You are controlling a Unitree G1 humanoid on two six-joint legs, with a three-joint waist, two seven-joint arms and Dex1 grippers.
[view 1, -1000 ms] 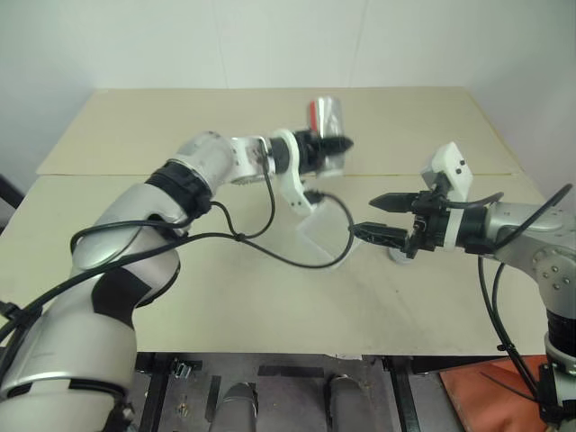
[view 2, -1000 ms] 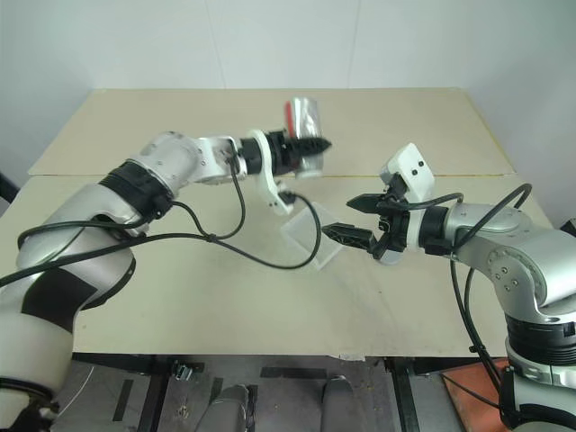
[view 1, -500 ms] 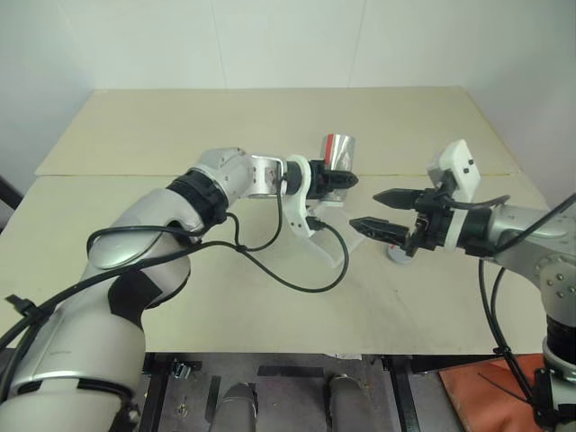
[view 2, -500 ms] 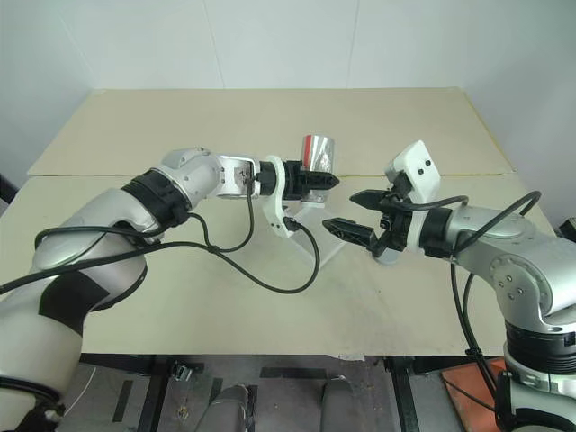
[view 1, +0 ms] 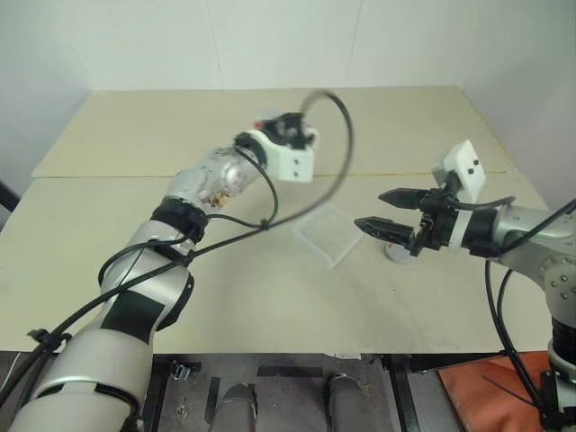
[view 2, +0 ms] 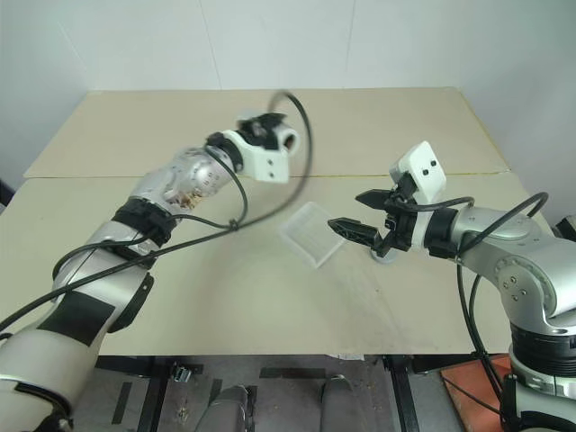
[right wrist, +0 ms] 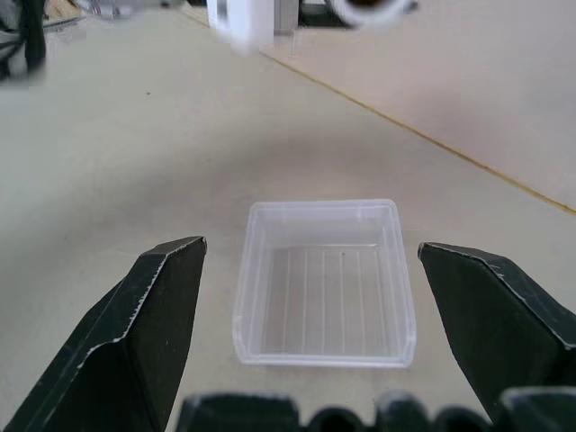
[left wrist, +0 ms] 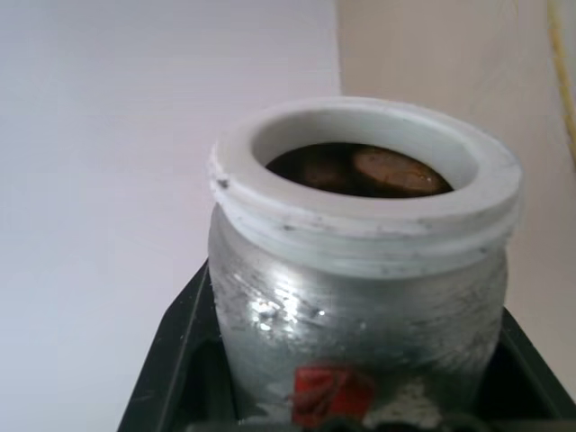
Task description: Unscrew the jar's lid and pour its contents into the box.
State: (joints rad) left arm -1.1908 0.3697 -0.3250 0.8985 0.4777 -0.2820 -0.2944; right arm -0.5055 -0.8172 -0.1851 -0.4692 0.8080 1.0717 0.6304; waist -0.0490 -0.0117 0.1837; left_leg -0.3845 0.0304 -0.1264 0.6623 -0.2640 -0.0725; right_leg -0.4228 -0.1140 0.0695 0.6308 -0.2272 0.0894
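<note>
We swung left gripper [left wrist: 360, 423], still clenching shiny silver lidless jar [left wrist: 360, 297], leftward off clear square plastic box [view 1: 328, 234]; right gripper [view 1: 378, 210] released.

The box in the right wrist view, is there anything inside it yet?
No, the box shows just its bare ribbed clear bottom, sitting on the table between the right hand's open fingers.

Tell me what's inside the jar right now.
Through the jar's open white mouth, dark brown rounded pieces show near the top. How deep they go is hidden by the wall.
</note>
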